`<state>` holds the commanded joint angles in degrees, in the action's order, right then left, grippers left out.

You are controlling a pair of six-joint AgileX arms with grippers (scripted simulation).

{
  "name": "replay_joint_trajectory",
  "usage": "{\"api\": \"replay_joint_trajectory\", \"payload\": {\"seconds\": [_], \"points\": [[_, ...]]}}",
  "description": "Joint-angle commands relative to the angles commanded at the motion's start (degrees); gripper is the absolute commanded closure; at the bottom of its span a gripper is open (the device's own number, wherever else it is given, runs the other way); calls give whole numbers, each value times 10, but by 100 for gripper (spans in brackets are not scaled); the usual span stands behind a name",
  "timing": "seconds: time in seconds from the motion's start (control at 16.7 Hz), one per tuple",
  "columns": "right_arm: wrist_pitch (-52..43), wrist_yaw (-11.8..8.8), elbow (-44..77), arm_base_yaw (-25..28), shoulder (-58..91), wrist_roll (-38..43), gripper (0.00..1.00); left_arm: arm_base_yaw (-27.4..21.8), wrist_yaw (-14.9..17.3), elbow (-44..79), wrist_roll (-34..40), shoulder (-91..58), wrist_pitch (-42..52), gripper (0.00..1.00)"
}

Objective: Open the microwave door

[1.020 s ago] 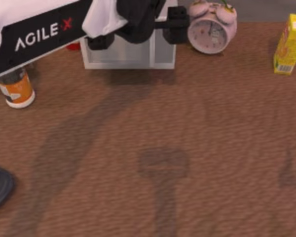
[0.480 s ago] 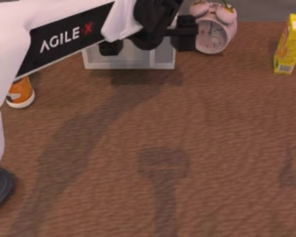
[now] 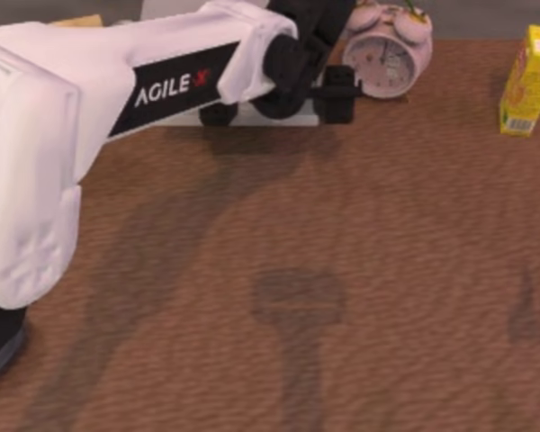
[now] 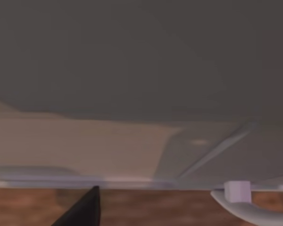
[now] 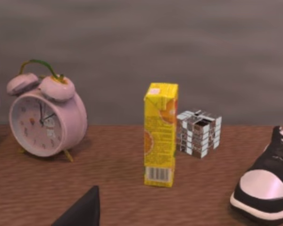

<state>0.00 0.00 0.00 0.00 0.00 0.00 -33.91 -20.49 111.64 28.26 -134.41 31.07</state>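
Two arms are sharing this table [image 3: 360, 297], but only the left one is working. It is reaching from the table's left side across to the far edge, and its bulk is covering most of what lies beneath it. At the end of that reach the left gripper [image 3: 281, 97] is hovering right against the front of the microwave [image 3: 270, 119]. Whether it is open or closed, or has hold of anything, I cannot tell from either view. The microwave is standing at the far middle of the table with its front facing the near edge. The door [image 4: 141, 70] is therefore lying straight ahead of the gripper, with its long side running left to right, and it looks shut. In the left wrist view that panel is filling nearly everything, and a pale curved handle [image 4: 247, 208] is showing off to one side of the camera's centre. In my judgement the coming move is turning on that offset: the gripper needs to line up with the handle before pulling toward the near edge. Just right of the microwave a pink clock [image 3: 387, 49] is standing very close to the gripper. A yellow carton [image 3: 526, 81] is sitting well to the right. The right gripper [image 5: 80, 212] is staying clear, and I cannot tell its state.
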Motion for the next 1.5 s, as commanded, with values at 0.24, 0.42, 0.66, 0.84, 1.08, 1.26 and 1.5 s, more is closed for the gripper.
{"api": "replay_joint_trajectory", "payload": {"seconds": [0.24,0.42,0.66,0.84,1.08,1.26,1.5], "points": [[0,0,0,0,0,0,0,0,0,0,0,0,0,8],[0,0,0,0,0,0,0,0,0,0,0,0,0,30],[0,0,0,0,0,0,0,0,0,0,0,0,0,60],[0,0,0,0,0,0,0,0,0,0,0,0,0,83],[0,0,0,0,0,0,0,0,0,0,0,0,0,100],[0,0,0,0,0,0,0,0,0,0,0,0,0,100],[0,0,0,0,0,0,0,-21,7,-32,1,16,5,100]]}}
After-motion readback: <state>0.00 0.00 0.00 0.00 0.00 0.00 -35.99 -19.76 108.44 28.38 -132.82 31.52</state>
